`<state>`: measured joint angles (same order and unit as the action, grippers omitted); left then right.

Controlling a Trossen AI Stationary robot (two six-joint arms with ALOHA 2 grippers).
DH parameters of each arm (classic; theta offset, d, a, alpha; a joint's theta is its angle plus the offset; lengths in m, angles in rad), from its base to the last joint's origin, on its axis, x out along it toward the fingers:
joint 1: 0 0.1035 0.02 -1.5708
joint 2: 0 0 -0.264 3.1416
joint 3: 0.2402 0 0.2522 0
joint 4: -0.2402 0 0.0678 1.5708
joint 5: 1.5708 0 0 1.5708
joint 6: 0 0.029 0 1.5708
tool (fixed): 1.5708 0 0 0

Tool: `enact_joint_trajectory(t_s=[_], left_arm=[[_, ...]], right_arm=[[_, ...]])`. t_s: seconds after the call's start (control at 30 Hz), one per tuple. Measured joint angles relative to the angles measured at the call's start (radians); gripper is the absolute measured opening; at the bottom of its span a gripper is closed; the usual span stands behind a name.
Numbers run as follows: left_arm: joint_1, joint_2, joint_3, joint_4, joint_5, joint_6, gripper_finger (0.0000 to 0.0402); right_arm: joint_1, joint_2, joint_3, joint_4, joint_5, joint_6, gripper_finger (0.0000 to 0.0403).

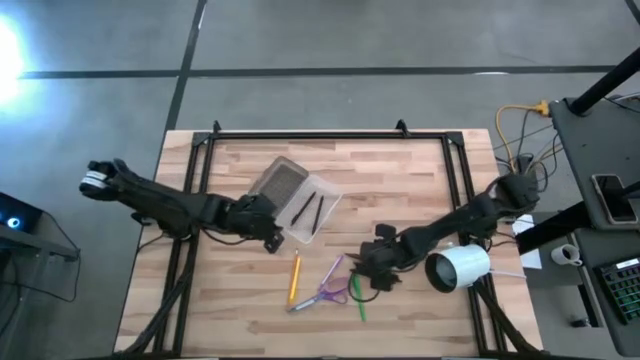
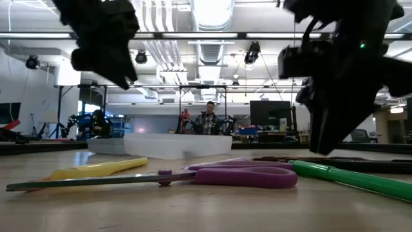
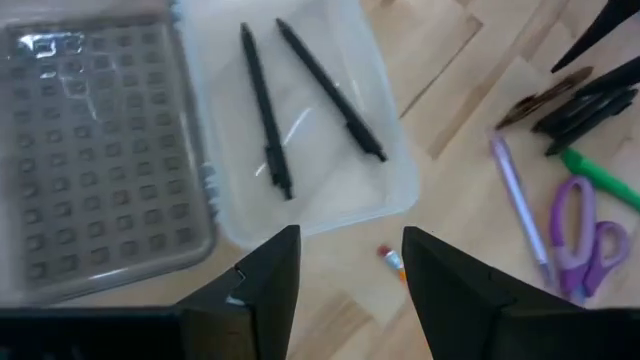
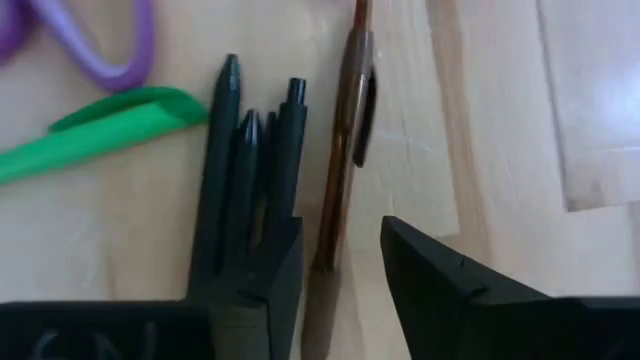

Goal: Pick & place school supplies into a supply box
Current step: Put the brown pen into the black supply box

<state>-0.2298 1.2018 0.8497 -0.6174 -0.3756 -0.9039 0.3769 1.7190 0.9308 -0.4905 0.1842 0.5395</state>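
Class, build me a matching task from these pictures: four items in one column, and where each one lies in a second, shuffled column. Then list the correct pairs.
Items
1. two black pens
2. purple scissors
3. brown pen
4. white cylinder

Places
A. on the wood between the right tool's open fingers
B. inside the clear half of the supply box
C. near the table's right edge, by the right arm
D. on the table beside the yellow pencil

Pairs: 1-B, 2-D, 3-A, 4-C
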Motion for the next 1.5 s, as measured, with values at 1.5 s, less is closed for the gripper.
enact_joint_trajectory(t_s=[1.5], left_arm=[[-0.265, -0.218, -0.279, 0.329, -0.164, -0.546, 0.0161]], right_arm=[[-0.447, 0.447, 0.817, -0.224, 0.049, -1.259, 0.0056]])
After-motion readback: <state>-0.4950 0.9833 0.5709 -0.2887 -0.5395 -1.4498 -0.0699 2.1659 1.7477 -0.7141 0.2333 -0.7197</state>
